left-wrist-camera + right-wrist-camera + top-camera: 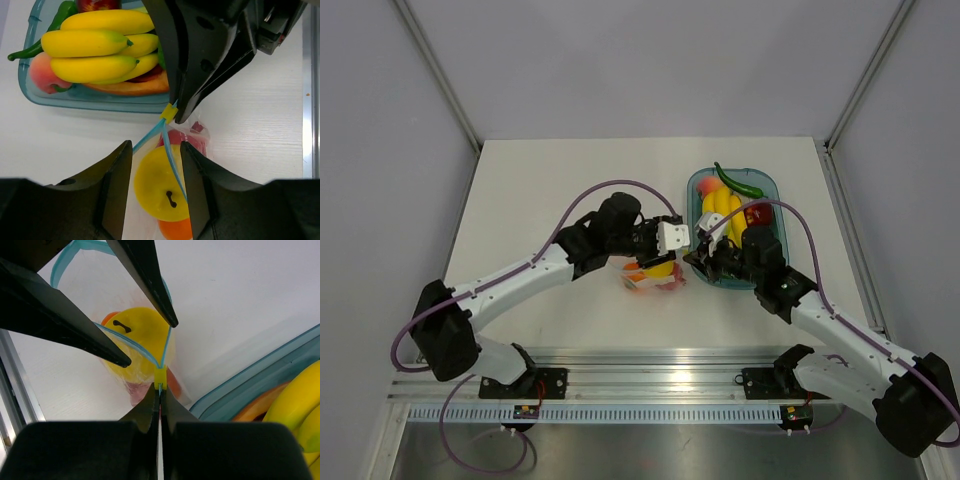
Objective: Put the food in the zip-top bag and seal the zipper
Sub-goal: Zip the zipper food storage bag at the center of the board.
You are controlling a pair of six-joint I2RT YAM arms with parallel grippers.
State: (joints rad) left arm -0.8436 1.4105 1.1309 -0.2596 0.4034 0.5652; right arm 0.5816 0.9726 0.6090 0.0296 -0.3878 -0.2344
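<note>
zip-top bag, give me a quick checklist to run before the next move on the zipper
1. All food inside the zip-top bag: ok. The yellow fruit, orange fruit and red fruit show through the plastic.
2. The right gripper shut on the yellow slider: ok.
3. The zipper closed: not ok. Its two blue tracks spread apart from the slider.
4. The left gripper holding the bag: not ok. It is open, one finger on each side of the mouth.
5. Yellow fruit clear of the zipper line: cannot tell. One track crosses over it.
</note>
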